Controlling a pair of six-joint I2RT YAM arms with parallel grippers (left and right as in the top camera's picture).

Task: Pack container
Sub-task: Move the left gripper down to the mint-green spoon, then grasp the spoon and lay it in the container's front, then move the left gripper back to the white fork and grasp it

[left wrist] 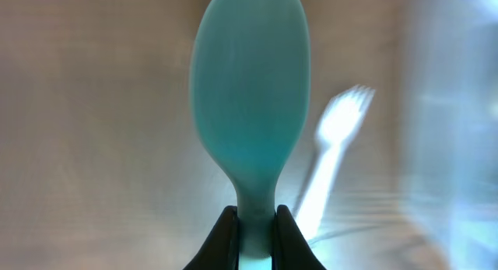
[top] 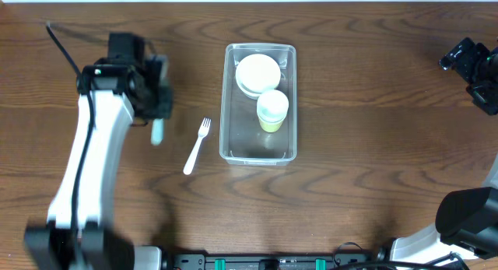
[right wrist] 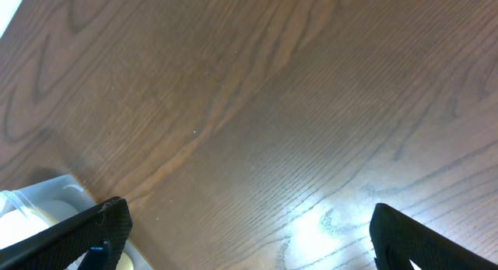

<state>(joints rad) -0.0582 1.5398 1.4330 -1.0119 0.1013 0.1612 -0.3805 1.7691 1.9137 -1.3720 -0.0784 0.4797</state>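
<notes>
The clear plastic container (top: 259, 103) sits mid-table, holding stacked white bowls (top: 257, 74) and a yellow-green cup (top: 272, 110). My left gripper (top: 158, 106) is left of it, shut on a teal spoon (top: 157, 131); the left wrist view shows the spoon's bowl (left wrist: 249, 91) pointing away from the jaws (left wrist: 255, 227). A white plastic fork (top: 198, 145) lies on the table between the spoon and the container, and it also shows blurred in the left wrist view (left wrist: 331, 157). My right gripper (top: 471, 64) is open and empty at the far right, above bare table (right wrist: 249, 239).
The table is dark wood. A corner of the container with a white bowl shows at the lower left of the right wrist view (right wrist: 31, 208). The left arm (top: 85, 169) stretches along the left side.
</notes>
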